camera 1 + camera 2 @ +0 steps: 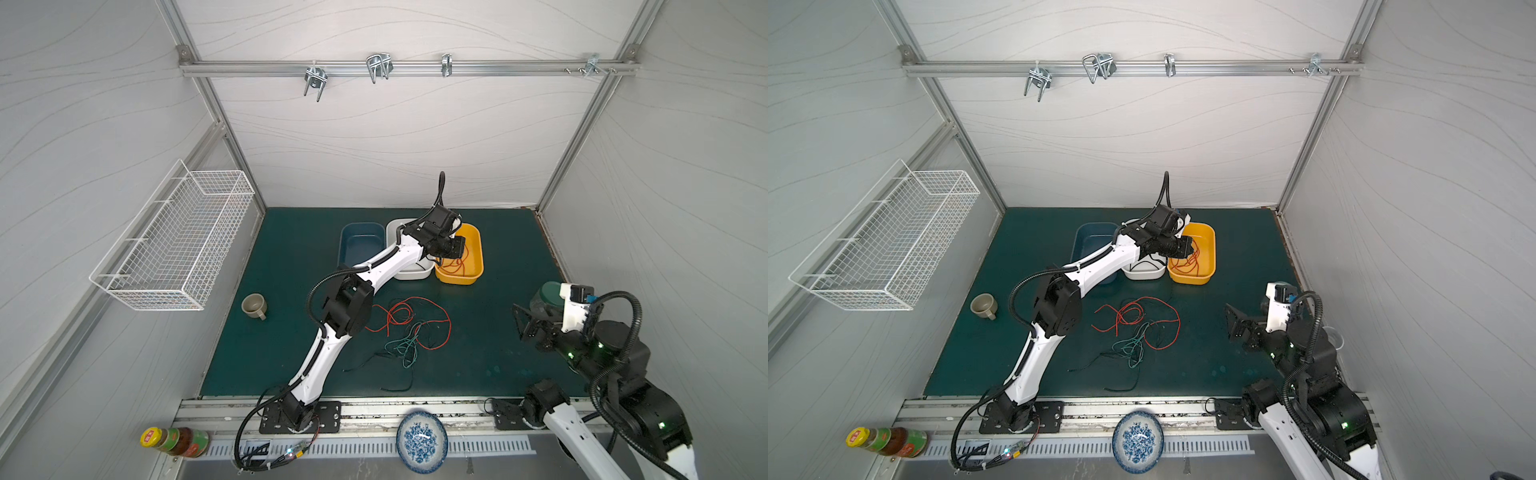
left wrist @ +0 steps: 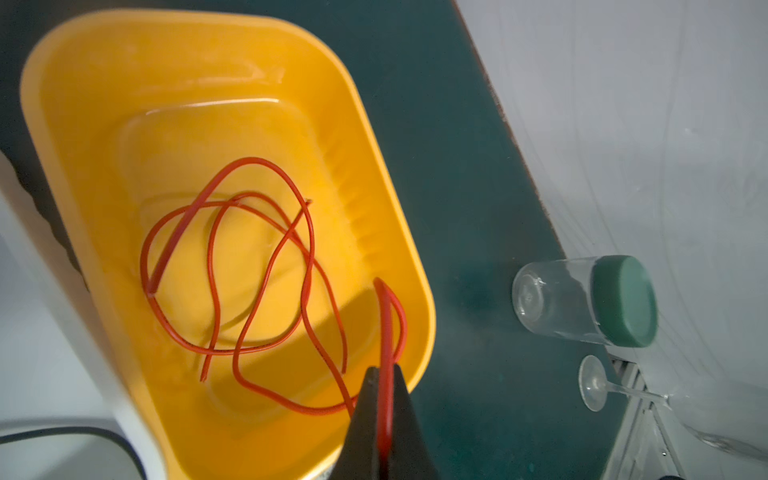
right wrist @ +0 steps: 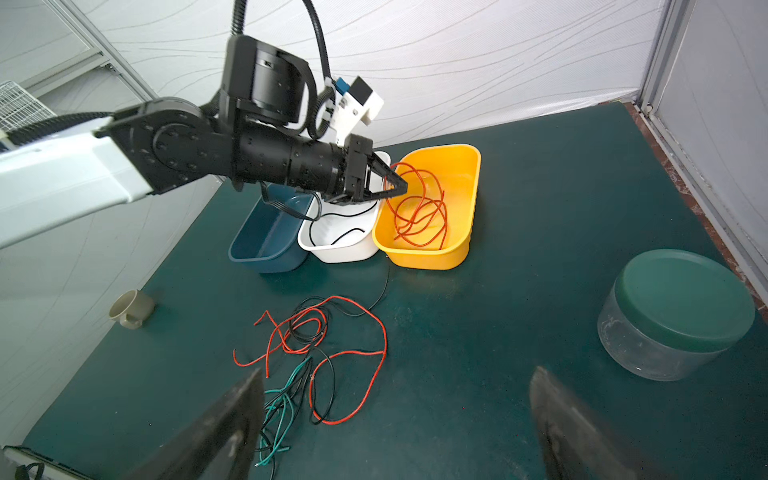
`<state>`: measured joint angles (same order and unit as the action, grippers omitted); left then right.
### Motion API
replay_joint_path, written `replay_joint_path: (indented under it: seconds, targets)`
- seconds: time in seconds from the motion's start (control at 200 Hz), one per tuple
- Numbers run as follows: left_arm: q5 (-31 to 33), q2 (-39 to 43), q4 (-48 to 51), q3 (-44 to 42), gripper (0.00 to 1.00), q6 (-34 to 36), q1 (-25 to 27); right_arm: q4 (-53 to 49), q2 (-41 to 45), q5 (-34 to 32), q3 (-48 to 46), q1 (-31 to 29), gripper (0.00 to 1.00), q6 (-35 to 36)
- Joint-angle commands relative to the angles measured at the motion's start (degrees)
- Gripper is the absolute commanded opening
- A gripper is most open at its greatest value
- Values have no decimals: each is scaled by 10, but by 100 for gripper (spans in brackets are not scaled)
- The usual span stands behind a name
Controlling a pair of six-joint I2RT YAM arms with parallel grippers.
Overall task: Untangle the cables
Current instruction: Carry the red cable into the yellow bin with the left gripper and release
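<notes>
At the far side of the green mat (image 1: 498, 365) three tubs stand in a row, each touching the next: a blue tub (image 3: 266, 257), a white tub (image 3: 345, 253) and a yellow tub (image 3: 428, 257); the yellow tub holds several red cables (image 3: 419, 216) lying in loose crossing loops on its floor; the white tub holds a black cable (image 3: 349, 235) curled along its floor; the blue tub's floor shows plain blue.

Over the yellow tub, just inside the rim on the white tub's side, the left gripper (image 3: 402, 185) has its jaws pinched tight on one red cable (image 2: 388, 332); that strand runs out from between the tips and down among the loops in the tub.

Nearer than the tubs, on the middle of the mat, lies the tangle of cables (image 1: 409, 328); red, black and teal strands cross one another there, apart from both grippers.

Above the right part of the mat hangs the right gripper (image 3: 399, 372); its jaws are spread wide with nothing between them.

Near the mat's right edge stands a clear jar (image 3: 673, 316) with a green lid on; whether anything is inside I cannot tell; a beige cup (image 1: 254, 306) sits on the left of the mat; a white wire basket (image 1: 174, 245) hangs on the left wall.
</notes>
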<state>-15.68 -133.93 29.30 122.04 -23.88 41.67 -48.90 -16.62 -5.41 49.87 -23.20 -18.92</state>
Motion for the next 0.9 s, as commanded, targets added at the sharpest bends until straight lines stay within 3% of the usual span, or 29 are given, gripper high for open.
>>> replay_joint_path:
  seconds: [0.0,0.24,0.37,0.895]
  targets:
    - [10,-24,3,46,0,-2,-1,10,4,-4,-3,2,99,13]
    - [7,-61,42,87,4,3,-1,12,1,3,-4,2,99,15]
    - [12,-64,56,92,17,15,-1,10,2,6,-4,2,99,16]
    - [36,-62,122,197,50,41,-6,12,2,9,-5,2,99,19]
